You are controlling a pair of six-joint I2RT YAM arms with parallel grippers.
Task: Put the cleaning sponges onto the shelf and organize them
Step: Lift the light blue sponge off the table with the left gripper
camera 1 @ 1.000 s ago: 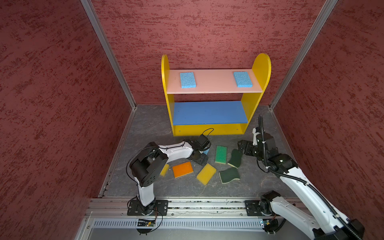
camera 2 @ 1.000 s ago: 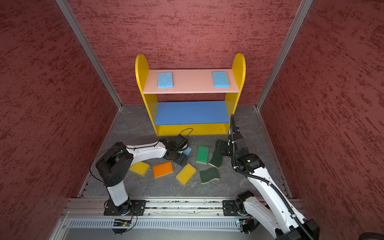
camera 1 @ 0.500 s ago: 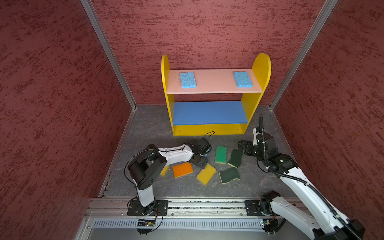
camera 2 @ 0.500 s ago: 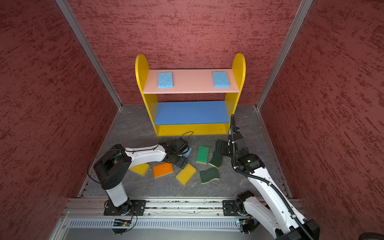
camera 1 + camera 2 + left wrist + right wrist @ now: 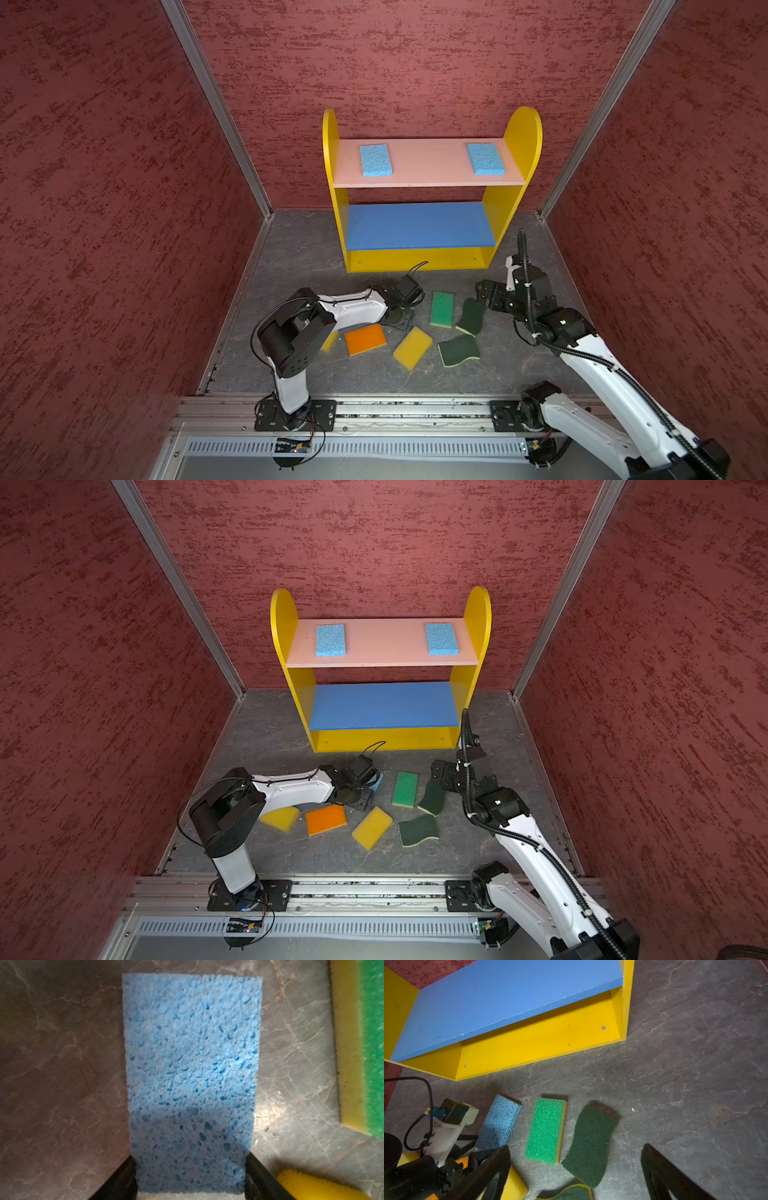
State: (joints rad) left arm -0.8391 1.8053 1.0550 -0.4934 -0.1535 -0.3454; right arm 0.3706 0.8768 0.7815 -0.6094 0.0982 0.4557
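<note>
- Blue sponge (image 5: 191, 1064) lies on the bench (image 5: 62, 1064), near-left of the shelf (image 5: 419, 226); our left end effector (image 5: 190, 1157) straddles it, and we cannot tell whether it grips.
- Right end effector (image 5: 576, 1147) gapes wide.
- Next we need a firm squeeze, then a lift shelfward.

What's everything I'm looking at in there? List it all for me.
Shelf: one, yellow-sided, three levels, at back wall.
Blue sponges: three; two on pink board, one on floor.
Green-topped sponge: one, floor, centre.
Dark green wavy sponges: two, floor, right of it.
Yellow sponges: two, floor.
Orange-topped sponge: one, floor, between the yellow ones.
Walls: red; floor: grey.
Left gripper: black, jaws either side of the floor's blue sponge; grip unclear.
Right gripper: black, open, empty, near a dark green sponge.
</note>
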